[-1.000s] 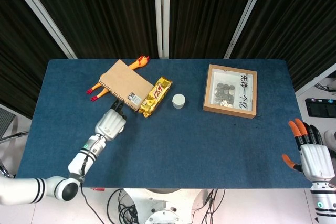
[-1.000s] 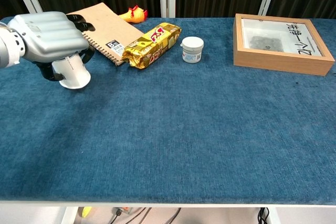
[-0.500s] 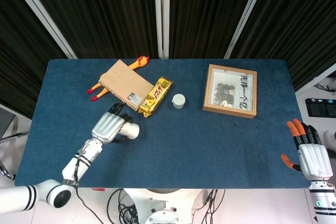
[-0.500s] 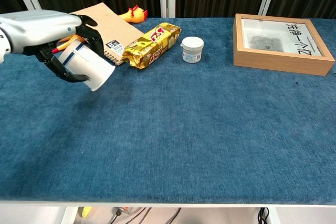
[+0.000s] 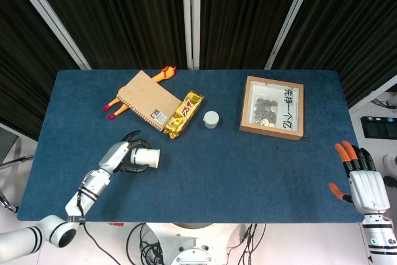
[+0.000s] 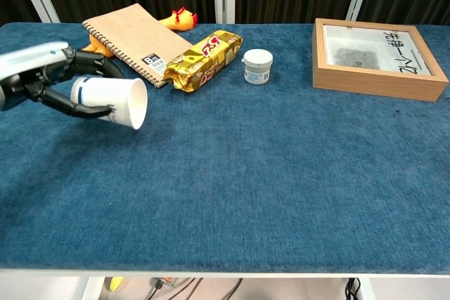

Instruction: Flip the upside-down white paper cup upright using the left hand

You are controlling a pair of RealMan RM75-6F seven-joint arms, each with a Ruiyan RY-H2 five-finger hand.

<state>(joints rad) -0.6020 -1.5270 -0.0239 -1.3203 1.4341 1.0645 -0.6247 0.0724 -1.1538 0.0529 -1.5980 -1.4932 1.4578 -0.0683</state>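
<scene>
Now the left hand [image 6: 49, 82] grips the white paper cup [image 6: 111, 101] sideways above the blue table [image 6: 281, 173], mouth rightward (halfway through the flip, I'd judge), ready to lay on its side.

Matt white paper cup [image 6: 112, 100], napped blue cloth table [image 6: 281, 166], glossy gold foil packet [image 6: 204, 60], wooden box [image 6: 377, 79]

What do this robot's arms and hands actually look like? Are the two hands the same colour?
Not quite. The left hand has a silvery-white back and black fingers, on a white segmented arm with black joint bands and a thin black cable. The right hand has a similar pale ribbed back, but its fingers show orange tips beside black ones, above a white wrist.
</scene>
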